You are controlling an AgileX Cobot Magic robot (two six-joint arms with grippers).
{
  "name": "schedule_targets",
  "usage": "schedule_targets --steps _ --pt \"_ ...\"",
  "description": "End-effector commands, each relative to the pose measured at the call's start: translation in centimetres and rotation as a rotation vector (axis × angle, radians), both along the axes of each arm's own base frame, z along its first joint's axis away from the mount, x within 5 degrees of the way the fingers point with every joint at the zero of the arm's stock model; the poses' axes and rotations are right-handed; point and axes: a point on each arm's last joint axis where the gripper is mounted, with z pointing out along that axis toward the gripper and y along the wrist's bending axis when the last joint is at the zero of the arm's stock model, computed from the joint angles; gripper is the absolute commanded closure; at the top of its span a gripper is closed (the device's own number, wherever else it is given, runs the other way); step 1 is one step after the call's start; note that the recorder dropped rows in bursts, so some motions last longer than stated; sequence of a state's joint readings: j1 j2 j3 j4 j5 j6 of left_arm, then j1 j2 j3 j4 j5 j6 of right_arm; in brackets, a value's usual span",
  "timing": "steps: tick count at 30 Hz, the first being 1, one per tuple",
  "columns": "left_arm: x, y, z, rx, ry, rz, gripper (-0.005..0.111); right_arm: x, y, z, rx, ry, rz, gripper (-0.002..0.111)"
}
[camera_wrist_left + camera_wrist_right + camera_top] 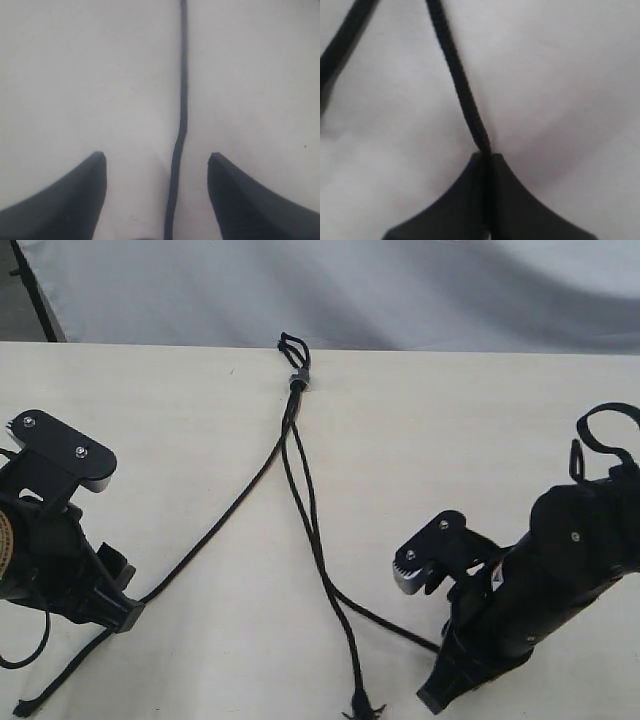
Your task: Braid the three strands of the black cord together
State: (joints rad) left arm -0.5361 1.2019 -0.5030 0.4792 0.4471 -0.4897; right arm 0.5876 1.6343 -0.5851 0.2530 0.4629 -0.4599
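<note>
Right fingers (445, 210) tight around one strand (462, 95)

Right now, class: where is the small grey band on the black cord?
In the exterior view the grey band sits near the far edge of the table, about mid-width, between the short loops and the three strands fanning out.
</note>
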Motion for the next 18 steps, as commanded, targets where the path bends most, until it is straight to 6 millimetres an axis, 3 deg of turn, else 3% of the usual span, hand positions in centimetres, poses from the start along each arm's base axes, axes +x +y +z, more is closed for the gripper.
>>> schedule_targets --steps 1,4,7,10,13,18 --pt "-0.2 0.1 0.0 -0.01 0.006 0.013 0.05 -1.5 3.8 1.2 0.117 0.034 0.183 0.109" --pt "-0.2 0.1 0.0 -0.01 0.006 0.013 0.05 -2.0 7.3 4.0 0.186 -0.01 0.318 0.109" --pt "-0.2 0.1 0.0 -0.01 0.006 0.013 0.05 -2.3 11.4 8.5 0.271 -0.131 0.475 0.109" --pt "-0.2 0.1 0.0 -0.01 0.006 0.013 0.05 -1.9 13.4 12.4 0.287 -0.245 0.581 0.109" --pt "-0.2 0.1 0.0 -0.008 0.008 0.014 0.05 0.0 12.9 14.5 0.185 -0.315 0.518 0.109" --pt "-0.2 0.2 -0.1 -0.007 0.009 0.014 0.05 4.8 8.5 15.0 -0.043 -0.409 0.27 0.109"
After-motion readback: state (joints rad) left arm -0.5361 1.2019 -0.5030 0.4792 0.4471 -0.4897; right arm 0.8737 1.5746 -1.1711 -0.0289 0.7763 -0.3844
